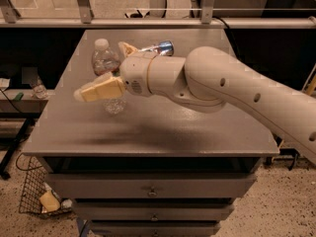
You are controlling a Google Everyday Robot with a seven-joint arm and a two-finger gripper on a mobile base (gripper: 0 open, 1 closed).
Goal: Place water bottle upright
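Jaws of your gripper (98, 70) stand wide, one on either side of the water bottle (105, 60), which stands upright on the counter (197, 127), left of centre, near a drink can (160, 47).

Standing here, looking like lab or workshop. Big white robot arm (237, 83) reaching over gray metal cabinet (197, 127). Gripper (100, 69) hanging over left part of cabinet top, right by water bottle (104, 58). Plain drawers (153, 187) sitting under top, like tool chest. Floor (291, 206) showing hard speckled stone. Metal rail (148, 22) running behind cabinet. Wire basket (34, 196) sitting on floor at left, holding bits inside. Low dark bench (19, 100) at left holding small stuff.
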